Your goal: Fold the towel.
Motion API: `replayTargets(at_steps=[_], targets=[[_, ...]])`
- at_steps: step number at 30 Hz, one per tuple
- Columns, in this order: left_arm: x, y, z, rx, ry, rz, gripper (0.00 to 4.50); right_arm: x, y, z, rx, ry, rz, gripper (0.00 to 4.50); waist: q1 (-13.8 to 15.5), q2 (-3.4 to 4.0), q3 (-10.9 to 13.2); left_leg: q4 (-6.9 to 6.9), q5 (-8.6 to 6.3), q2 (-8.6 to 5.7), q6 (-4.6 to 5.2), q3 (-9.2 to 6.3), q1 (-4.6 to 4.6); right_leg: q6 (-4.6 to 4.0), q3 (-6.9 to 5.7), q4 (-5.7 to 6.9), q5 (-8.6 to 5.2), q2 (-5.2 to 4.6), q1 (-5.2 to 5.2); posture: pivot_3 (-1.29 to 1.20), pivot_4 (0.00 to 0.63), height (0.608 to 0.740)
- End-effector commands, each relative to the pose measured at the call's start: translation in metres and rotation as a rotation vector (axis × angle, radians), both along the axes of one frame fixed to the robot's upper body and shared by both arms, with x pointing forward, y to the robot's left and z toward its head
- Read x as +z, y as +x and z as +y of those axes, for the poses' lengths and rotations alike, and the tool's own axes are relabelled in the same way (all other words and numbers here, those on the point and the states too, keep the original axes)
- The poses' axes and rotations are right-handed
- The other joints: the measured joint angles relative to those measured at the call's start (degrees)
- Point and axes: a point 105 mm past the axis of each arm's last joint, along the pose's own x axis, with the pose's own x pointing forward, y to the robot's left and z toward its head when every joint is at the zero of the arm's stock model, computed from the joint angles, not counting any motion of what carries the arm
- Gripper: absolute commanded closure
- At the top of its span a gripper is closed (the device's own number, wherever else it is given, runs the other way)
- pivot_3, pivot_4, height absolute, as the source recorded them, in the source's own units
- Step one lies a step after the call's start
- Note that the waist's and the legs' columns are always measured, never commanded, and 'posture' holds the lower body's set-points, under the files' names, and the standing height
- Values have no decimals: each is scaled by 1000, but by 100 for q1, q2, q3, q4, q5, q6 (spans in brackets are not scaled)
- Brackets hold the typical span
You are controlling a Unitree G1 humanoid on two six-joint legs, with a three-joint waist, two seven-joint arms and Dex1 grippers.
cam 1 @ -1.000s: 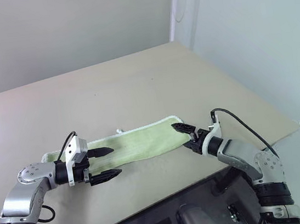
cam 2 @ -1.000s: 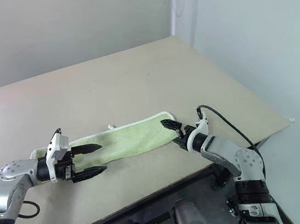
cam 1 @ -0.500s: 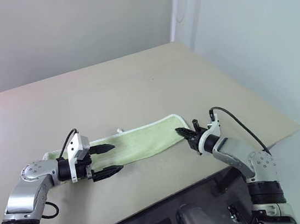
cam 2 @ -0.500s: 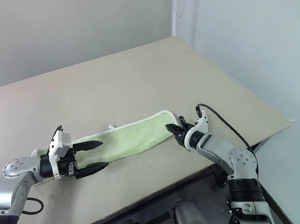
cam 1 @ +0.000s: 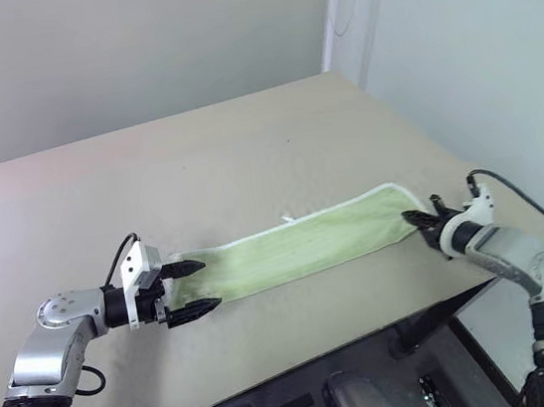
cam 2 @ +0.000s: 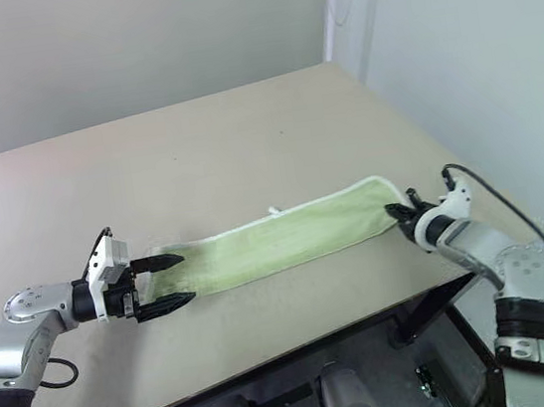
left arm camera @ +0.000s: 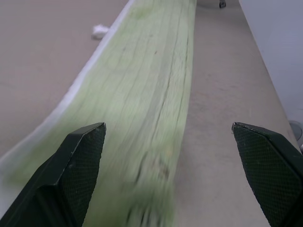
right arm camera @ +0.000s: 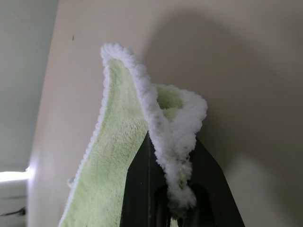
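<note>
Beige tabletop (cam 1: 246,157), matte and bare apart from one long folded cloth strip; plain pale walls behind, white trim strip (cam 1: 339,9) in the far right corner.
Lime-green towel (cam 1: 298,250) lies flat as a narrow band across the near part of the table, white loop tag (cam 1: 286,220) on its far edge. Right gripper (cam 1: 423,220) pinched tight on the towel's right-end white edging, near the table's right edge. Left gripper (cam 1: 189,288) spread wide, hovering over the towel's left end, holding nothing.
</note>
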Motion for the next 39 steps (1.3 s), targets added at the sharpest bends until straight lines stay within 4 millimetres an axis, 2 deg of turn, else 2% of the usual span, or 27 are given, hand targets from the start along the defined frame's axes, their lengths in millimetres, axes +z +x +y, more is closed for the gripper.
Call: replayTargets(at_steps=[1,4,6,10,16,20,25,27,31,35,39], targets=[[7,3,2,7,0,-47,0,30,11,-3,39,-83,-112,4463,-17,0,0,1,0,1,0,1,2,0,1,1,0,1,0,0,0,740],[7,4,3,13,2,-50,0,49,14,16,175,-306,-208,4463,-13,11,6,1,0,2,0,4,4,1,4,6,0,4,-1,0,0,740],[7,5,4,22,4,-53,0,59,8,38,306,-435,-267,4463,-10,15,8,0,0,2,1,7,1,1,7,9,0,4,-8,0,0,740],[6,5,6,29,9,-55,0,78,-12,81,558,-511,-418,4463,10,12,7,-2,-1,4,1,9,0,1,7,12,-1,6,-12,0,0,740],[4,4,8,32,14,-55,0,82,-38,121,798,-519,-519,4463,18,3,7,7,-1,3,1,11,-2,2,7,12,-1,2,-11,0,0,740],[4,5,9,36,17,-60,0,70,-50,152,924,-524,-542,4463,4,-2,5,6,-1,3,1,11,1,2,7,16,-1,3,-12,0,0,740],[3,7,5,27,17,-63,0,48,-46,181,999,-531,-505,4463,3,-5,4,9,-1,4,1,13,3,1,8,29,-1,5,-19,0,0,740],[3,7,4,26,16,-66,0,33,-41,190,1009,-548,-458,4463,3,-9,2,11,-1,3,1,13,2,1,8,30,-1,5,-19,0,0,740],[4,7,2,25,13,-67,0,17,-33,205,1009,-556,-414,4463,7,-13,0,12,-1,3,1,13,0,0,8,31,0,5,-20,0,0,740],[3,5,2,27,12,-63,0,5,-37,215,1042,-556,-380,4463,5,-14,-1,10,-1,2,1,13,-5,0,8,31,0,4,-23,0,0,740],[3,3,2,32,13,-62,0,6,-36,221,1026,-530,-390,4463,-4,-14,-1,12,-1,3,1,13,-2,1,8,34,0,4,-23,0,0,740]])
